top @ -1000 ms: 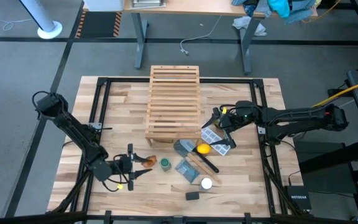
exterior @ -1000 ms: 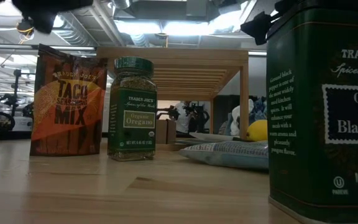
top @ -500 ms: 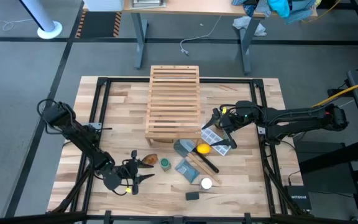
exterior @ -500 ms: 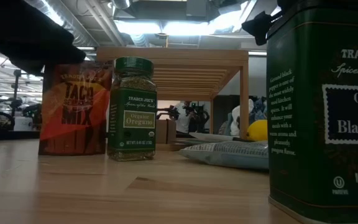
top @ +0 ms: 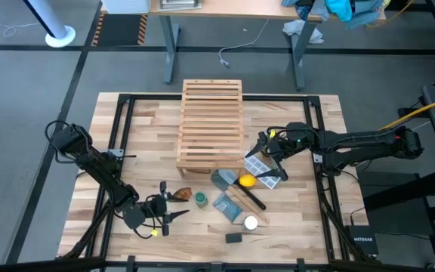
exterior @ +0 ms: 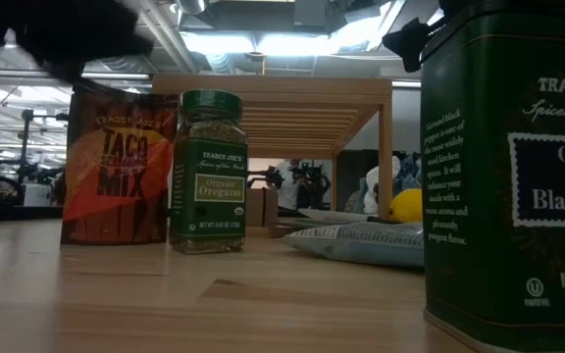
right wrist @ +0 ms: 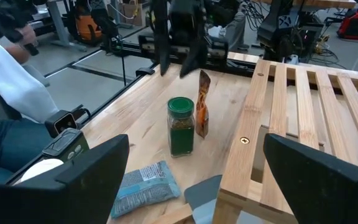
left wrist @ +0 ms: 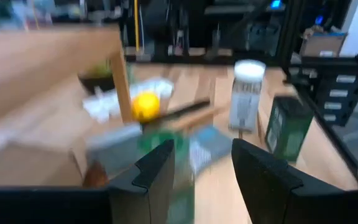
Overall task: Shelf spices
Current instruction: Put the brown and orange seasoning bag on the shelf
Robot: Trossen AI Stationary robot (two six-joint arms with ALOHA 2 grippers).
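Right wrist view alone: left gripper (right wrist: 178, 53) spread above upright taco packet (right wrist: 202, 103); right gripper (top: 263, 153) wide open.

- Orange-brown packet (exterior: 116, 162), below the left gripper: "TACO MIX".
- Green-lidded jar (exterior: 209, 172): "TRADER JOE'S Organic Oregano".
- Dark green tin (exterior: 513, 176): "TRADE…", "Black".

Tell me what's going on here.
The left hand, open, hovers just above the taco mix packet, which stands beside the green-lidded jar near the shelf. The right hand waits open at the shelf's right side. No spice is on the shelf yet.
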